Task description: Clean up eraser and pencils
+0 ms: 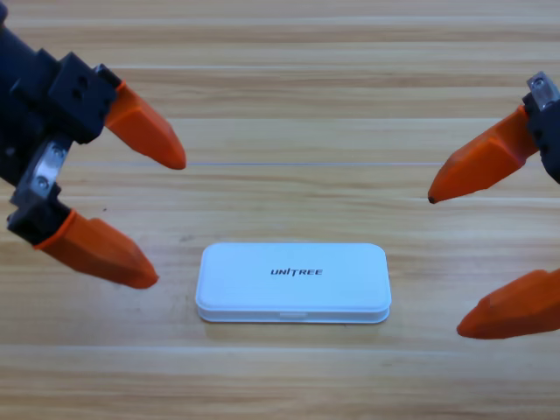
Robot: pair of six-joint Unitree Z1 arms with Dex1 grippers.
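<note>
The white UNITREE case lies shut in the middle of the wooden table, lid up. The eraser and the pencils are out of view. My left gripper hangs at the left edge, large in view, open with its two orange jaws wide apart and nothing between them. At the right edge my right gripper is also open, its orange jaws spread and empty. Both grippers stand apart from the case, one on each side of it.
Bare wooden table lies behind and in front of the case.
</note>
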